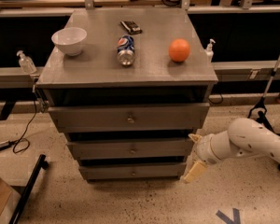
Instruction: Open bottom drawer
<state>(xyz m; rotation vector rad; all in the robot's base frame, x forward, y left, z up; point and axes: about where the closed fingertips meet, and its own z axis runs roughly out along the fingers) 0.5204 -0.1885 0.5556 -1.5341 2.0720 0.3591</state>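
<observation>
The grey cabinet [107, 71] has three drawers. The bottom drawer [133, 172] is the narrowest, with a thin grey front and a tiny round knob [133, 173] at its centre. Above it are the mid-sized drawer [130, 149] and the widest top drawer [128, 117]. My gripper [192, 155] is on a white arm coming in from the right. It hangs beside the cabinet's right side, level with the lower two drawers. One cream finger [194, 171] points down next to the bottom drawer's right end, well right of the knob. It holds nothing.
On the cabinet top are a white bowl [69, 40], a lying soda can [125, 50], a small dark object [130, 27] and an orange [179, 50]. Sanitiser bottles [25, 62] stand on side rails. A black stand leg [25, 190] lies at lower left.
</observation>
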